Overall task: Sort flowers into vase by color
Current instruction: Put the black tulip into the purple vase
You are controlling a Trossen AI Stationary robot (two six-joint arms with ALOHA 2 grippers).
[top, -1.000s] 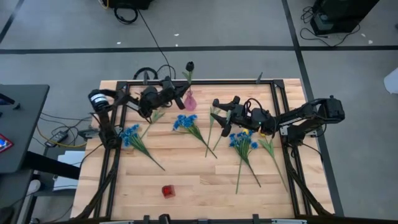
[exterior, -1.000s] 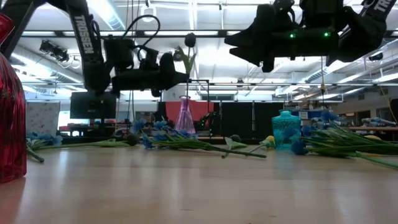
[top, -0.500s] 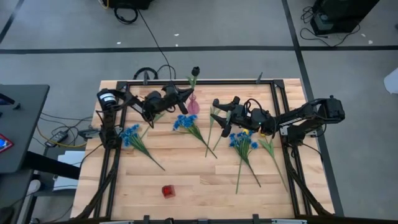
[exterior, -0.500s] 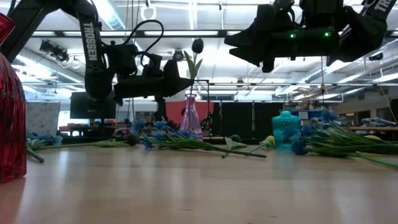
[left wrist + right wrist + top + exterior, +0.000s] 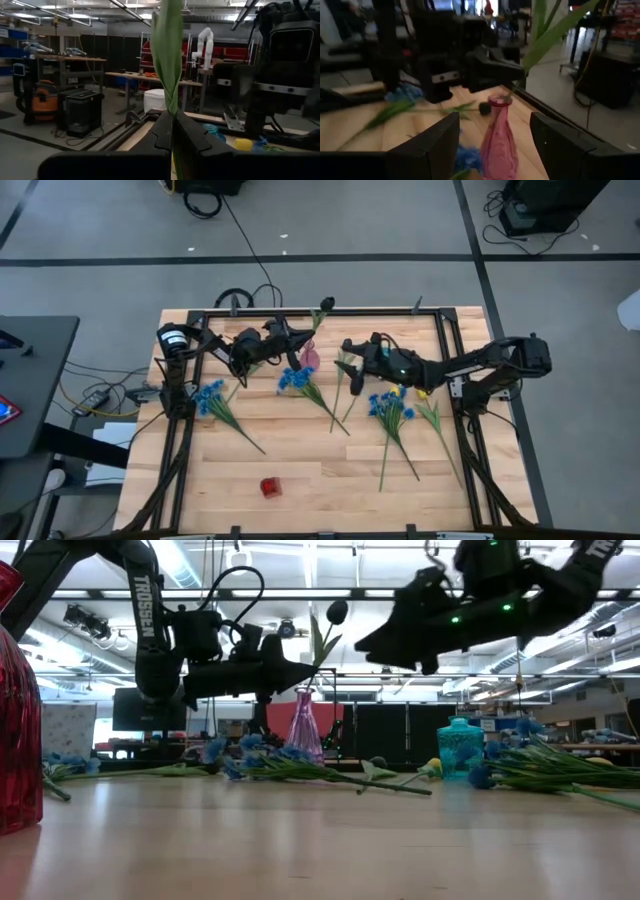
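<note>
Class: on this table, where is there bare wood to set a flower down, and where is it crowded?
Free: the near strip of table around the red cube, and the near left corner. Crowded: the far half, where blue flowers, the pink vase and both arms sit close together.

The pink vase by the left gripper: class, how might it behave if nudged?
The pink vase looks tall and narrow-necked, so it would probably tip easily. It seems to be glass, so likely fragile and smooth. The dark tulip held above it by the left gripper could knock it.
</note>
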